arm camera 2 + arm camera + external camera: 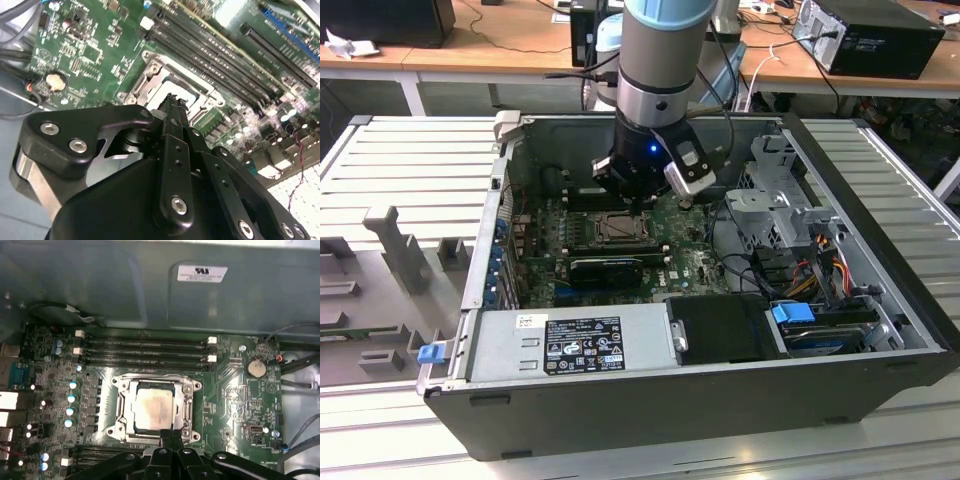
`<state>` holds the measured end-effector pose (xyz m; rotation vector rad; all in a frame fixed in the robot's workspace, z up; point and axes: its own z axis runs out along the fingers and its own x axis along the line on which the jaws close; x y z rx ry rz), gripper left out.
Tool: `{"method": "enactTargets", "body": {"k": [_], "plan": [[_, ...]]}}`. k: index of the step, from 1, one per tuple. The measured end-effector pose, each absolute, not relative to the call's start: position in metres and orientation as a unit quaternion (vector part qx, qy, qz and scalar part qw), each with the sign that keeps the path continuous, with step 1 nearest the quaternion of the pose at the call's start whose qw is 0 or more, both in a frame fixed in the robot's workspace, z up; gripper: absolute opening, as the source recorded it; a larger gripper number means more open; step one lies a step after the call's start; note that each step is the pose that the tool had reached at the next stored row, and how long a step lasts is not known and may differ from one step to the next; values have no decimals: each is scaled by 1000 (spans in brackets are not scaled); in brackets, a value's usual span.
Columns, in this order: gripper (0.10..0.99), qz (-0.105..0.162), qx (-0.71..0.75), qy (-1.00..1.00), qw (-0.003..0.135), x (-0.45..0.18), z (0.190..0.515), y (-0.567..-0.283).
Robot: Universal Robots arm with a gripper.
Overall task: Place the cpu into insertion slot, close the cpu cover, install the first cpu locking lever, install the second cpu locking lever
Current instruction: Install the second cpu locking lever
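Cpu seated in insertion slot, cpu cover prob. down; gripper fingers pinched together, empty, at slot edge.

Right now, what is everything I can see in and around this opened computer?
computer case: one, dark grey, lying open on a ribbed grey table.
motherboard: one, green, on the case floor.
insertion slot: one, silver-rimmed, mid-board.
cpu: one, beige-silver, lying in the slot.
cpu cover: one, silver frame, down around the chip.
RAM slots: several, black, beside the socket.
coin battery: one, silver.
power supply: one, grey, near the case's front wall.
gripper: one, black, at the socket's edge.
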<state>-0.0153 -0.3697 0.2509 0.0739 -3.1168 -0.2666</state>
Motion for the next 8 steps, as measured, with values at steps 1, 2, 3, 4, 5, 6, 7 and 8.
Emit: {"method": "enactTargets", "body": {"k": [1,2,3,4,5,6,7,8], "plan": [[106,-85,24,-996,7,-15,247,-372],[106,-85,24,-996,7,-15,244,-376],[106,-85,24,-996,7,-15,242,-378],[106,-85,24,-996,7,-15,242,-380],[106,-85,24,-996,7,-15,241,-382],[106,-85,24,-996,7,-16,241,-384],[106,-85,23,-996,7,-17,240,-386],[106,-85,24,-996,7,-19,240,-387]]}}
